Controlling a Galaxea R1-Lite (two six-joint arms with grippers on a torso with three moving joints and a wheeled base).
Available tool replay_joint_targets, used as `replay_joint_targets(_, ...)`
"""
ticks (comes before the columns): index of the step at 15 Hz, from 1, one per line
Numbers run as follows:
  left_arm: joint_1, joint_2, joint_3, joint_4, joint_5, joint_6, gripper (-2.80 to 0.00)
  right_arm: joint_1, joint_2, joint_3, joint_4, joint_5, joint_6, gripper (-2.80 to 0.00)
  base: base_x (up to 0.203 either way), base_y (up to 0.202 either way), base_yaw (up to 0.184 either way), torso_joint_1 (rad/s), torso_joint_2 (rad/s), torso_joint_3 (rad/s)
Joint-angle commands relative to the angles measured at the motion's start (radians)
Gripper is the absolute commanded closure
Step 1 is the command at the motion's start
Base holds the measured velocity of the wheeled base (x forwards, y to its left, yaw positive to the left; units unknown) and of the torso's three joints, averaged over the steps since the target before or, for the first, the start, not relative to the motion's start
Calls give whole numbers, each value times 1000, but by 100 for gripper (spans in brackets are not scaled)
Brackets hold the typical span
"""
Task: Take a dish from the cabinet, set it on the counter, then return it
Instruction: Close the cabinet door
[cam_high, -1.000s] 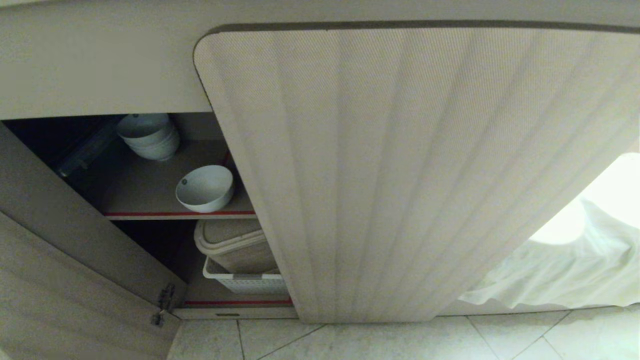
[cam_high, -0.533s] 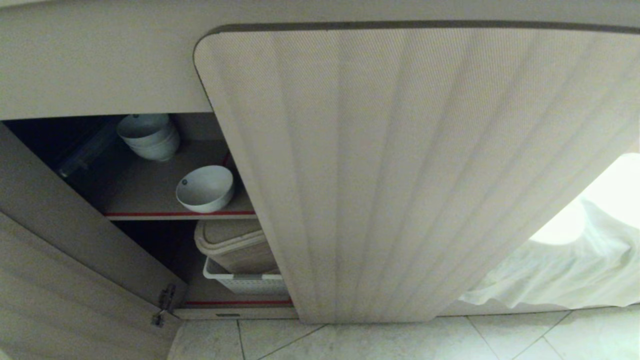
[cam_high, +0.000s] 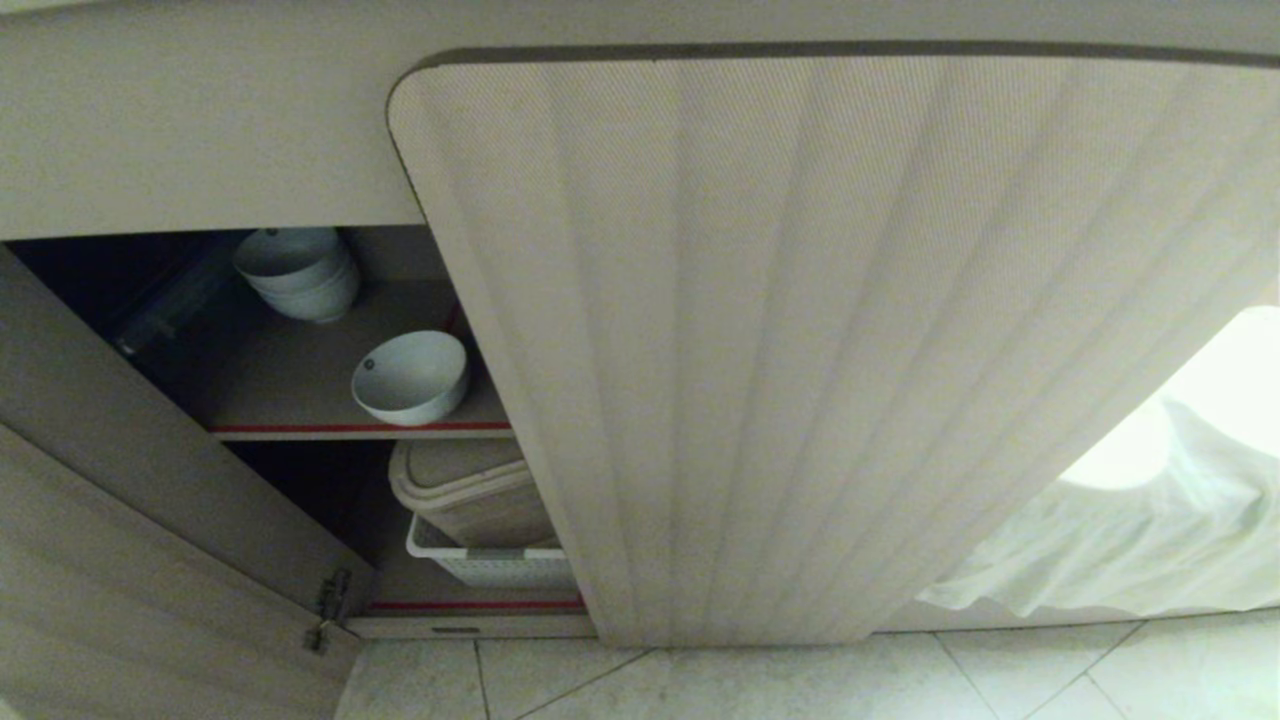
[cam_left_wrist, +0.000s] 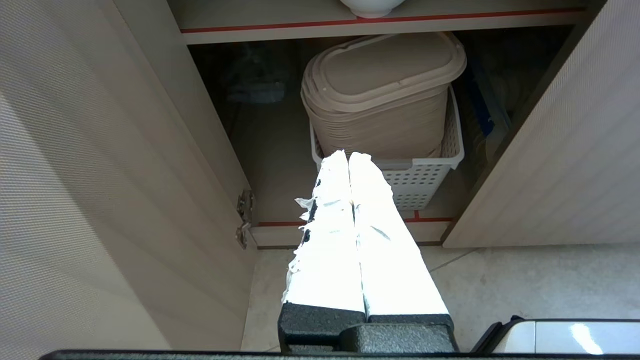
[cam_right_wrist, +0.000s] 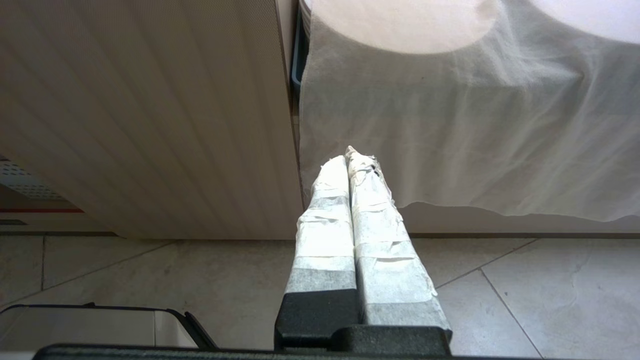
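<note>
Nothing's been moved lately: dish (cam_high: 410, 377) sits at 9 o'clock in the cabinet (cam_high: 800, 350), both grippers (cam_left_wrist: 348, 156) (cam_right_wrist: 347, 152) pinched empty.

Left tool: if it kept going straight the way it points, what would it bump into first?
Probably the white basket on the cabinet's bottom shelf, or the beige bin standing in it. The shut left tool points right at them, though depth is hard to judge.
</note>
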Motion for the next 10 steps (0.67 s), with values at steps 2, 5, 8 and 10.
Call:
replay_joint_targets(2, 0, 0, 0, -1, 0, 0, 0, 1, 0, 0, 0, 0, 0, 0, 0, 0, 0, 0, 0, 0)
replay_joint_targets(5, 0, 0, 0, -1, 0, 0, 0, 0, 0, 0, 0, 0, 0, 0, -152, 0, 0, 5, 3, 0)
replay_joint_targets(8, 0, 0, 0, -1, 0, 0, 0, 0, 0, 0, 0, 0, 0, 0, -193, 0, 0, 1, 1, 4)
replay_joint_targets(10, 0, 0, 0, -1, 0, 0, 0, 0, 0, 0, 0, 0, 0, 0, -192, 0, -1, -2, 5, 2)
